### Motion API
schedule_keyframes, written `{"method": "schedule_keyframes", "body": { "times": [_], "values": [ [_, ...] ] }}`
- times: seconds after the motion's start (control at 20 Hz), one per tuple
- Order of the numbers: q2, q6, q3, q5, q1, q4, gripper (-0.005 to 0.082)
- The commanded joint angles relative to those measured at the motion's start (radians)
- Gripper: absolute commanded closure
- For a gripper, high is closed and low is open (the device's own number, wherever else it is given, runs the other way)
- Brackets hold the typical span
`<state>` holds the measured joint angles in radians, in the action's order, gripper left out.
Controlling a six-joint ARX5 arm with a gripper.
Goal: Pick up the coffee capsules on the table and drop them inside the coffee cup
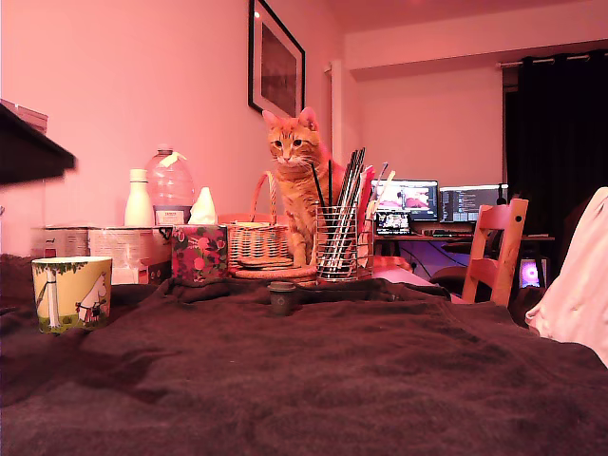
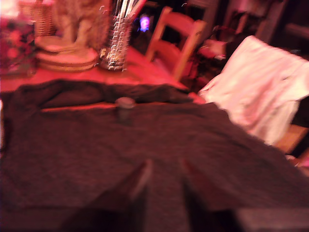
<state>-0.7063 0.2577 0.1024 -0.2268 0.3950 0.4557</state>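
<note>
Table: wide flat top under a dark brown fuzzy blanket, rumpled into a ridge along its far edge; bare wood shows beyond the blanket in the wrist view.
Coffee capsule: one dark grey-brown pod, upright on the blanket near the far ridge, in front of the mesh holder; seen blurred in the wrist view too. Only this one is visible.
Coffee cup: yellow-green mug with a white cartoon creature and a pale tower, upright at the exterior view's left, well apart from the capsule.
Gripper: two dark fingers spread, blanket showing between them, nothing held; above the blanket, well short of the capsule. The picture is blurred.
Arm: dark blurred edge at the exterior view's upper left.
Back row: floral box, wicker basket, wire-mesh pen holder full of pens, water bottle.
Cat: orange, sitting between basket and pen holder.
Room: pale wall, framed picture, lit monitors, wooden chair, dark curtain, pale cloth at the exterior view's right.
</note>
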Motion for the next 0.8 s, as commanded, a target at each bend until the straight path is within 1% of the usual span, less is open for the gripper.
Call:
{"method": "schedule_keyframes", "body": {
  "times": [0.0, 0.05, 0.1, 0.2, 0.35, 0.75],
  "values": [
    [-0.046, -0.01, -0.01, 0.019, 0.008, 0.062, 0.0197],
    [-0.076, -0.054, -0.01, 0.03, 0.012, 0.086, 0.0164],
    [-0.106, -0.055, -0.01, 0.042, 0.014, 0.106, 0.0163],
    [-0.161, -0.084, -0.01, 0.05, 0.014, 0.146, 0.0163],
    [-0.242, -0.095, -0.01, 0.05, 0.014, 0.235, 0.0163],
    [-0.491, -0.102, -0.008, 0.05, 0.014, 0.491, 0.0164]
  ]
}}
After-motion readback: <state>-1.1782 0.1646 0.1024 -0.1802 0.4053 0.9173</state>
